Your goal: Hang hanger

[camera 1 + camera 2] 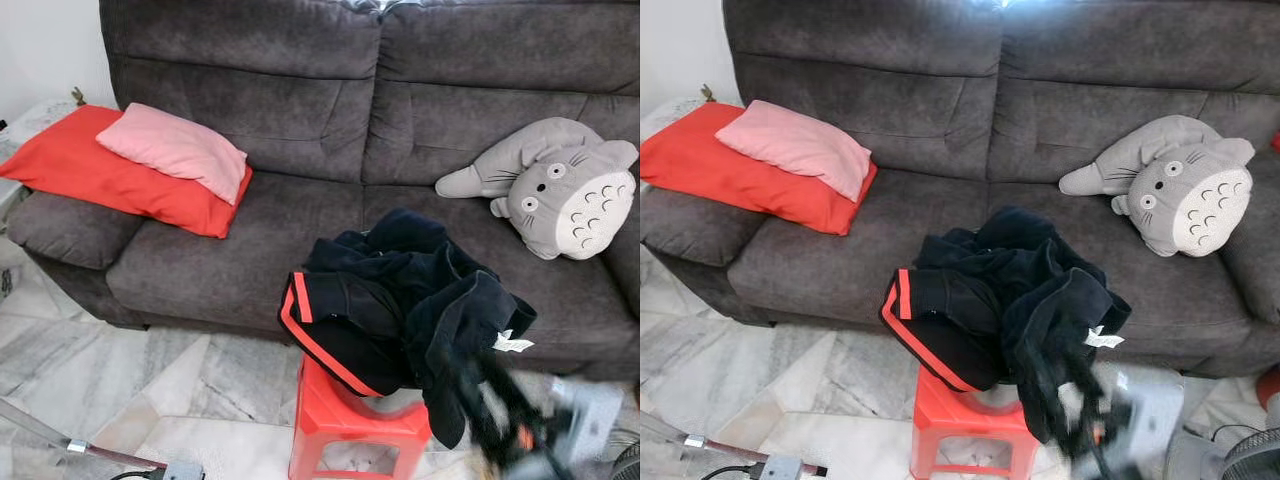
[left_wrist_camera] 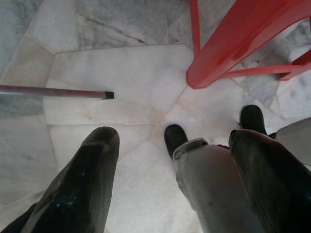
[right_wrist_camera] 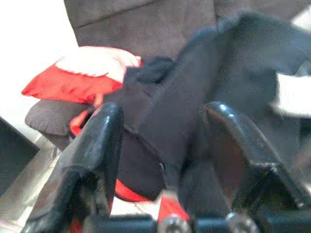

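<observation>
A heap of black clothing with red stripes (image 1: 390,300) lies on a red plastic stool (image 1: 350,420) in front of the sofa. One dark fold hangs down over the stool's right side. My right gripper (image 1: 500,410) is blurred at the lower right, just by that hanging fold. In the right wrist view its fingers (image 3: 104,145) stand open, with the black cloth (image 3: 165,97) right ahead between them. My left gripper (image 2: 172,138) hangs open over the marble floor beside the stool's legs (image 2: 228,48). I see no hanger.
A dark grey sofa (image 1: 250,240) holds a red cushion (image 1: 90,165), a pink pillow (image 1: 175,150) and a grey plush toy (image 1: 560,190). A metal rod (image 1: 70,445) lies low at the left on the floor. A fan's edge (image 1: 1250,460) sits at the lower right.
</observation>
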Tool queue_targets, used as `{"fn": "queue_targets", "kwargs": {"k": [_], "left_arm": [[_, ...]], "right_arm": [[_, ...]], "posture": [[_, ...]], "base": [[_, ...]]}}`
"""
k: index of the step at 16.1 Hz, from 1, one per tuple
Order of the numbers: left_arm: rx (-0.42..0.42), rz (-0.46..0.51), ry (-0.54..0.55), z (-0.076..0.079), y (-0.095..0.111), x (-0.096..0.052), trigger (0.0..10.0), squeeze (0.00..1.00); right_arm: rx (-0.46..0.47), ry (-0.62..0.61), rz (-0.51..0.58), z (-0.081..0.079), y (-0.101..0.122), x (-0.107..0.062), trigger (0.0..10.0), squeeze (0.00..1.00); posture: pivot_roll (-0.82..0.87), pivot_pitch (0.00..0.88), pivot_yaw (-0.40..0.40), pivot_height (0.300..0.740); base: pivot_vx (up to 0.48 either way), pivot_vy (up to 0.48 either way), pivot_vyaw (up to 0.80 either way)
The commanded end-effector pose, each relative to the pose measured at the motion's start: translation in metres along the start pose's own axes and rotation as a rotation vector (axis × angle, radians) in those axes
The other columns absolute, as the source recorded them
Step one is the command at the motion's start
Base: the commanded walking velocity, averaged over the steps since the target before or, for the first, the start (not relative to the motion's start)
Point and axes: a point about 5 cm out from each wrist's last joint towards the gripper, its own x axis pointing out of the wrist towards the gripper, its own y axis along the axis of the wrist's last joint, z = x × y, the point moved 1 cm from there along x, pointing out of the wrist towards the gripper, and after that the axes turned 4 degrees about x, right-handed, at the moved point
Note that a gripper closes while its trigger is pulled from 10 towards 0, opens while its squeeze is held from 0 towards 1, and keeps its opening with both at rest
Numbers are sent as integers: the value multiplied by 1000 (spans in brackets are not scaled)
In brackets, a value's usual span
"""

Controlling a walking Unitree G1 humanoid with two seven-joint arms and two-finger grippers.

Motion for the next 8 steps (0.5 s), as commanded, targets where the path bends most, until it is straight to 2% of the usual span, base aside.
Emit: {"fn": "queue_targets", "kwargs": {"k": [1,2,3,4,7,8], "left_arm": [[8,-21,-2,0,-4,-1,10000,0],[10,-20,-2,0,-3,0,10000,0],[14,-21,-3,1,-3,0,10000,0],[12,-19,3,0,-3,-1,10000,0],[10,-12,11,-2,-3,-1,10000,0],[8,-12,12,-2,-3,-1,10000,0]], "right_arm": [[14,-84,-86,17,-23,-8,10000,0],[-8,-151,-156,31,-40,-11,10000,0],[-10,-152,-180,36,-46,-12,10000,0],[46,-187,-143,45,-47,-5,10000,0],[103,-182,-99,48,-46,1,10000,0],[109,-184,-90,49,-46,1,10000,1000]], "posture": [[-150,150,-6,740],[-150,147,-8,740],[-141,147,-10,740],[-132,144,-12,740],[-124,143,-15,740],[-122,143,-12,740]], "base": [[0,0,0],[0,0,0],[0,0,0],[0,0,0],[0,0,0],[0,0,0]]}}
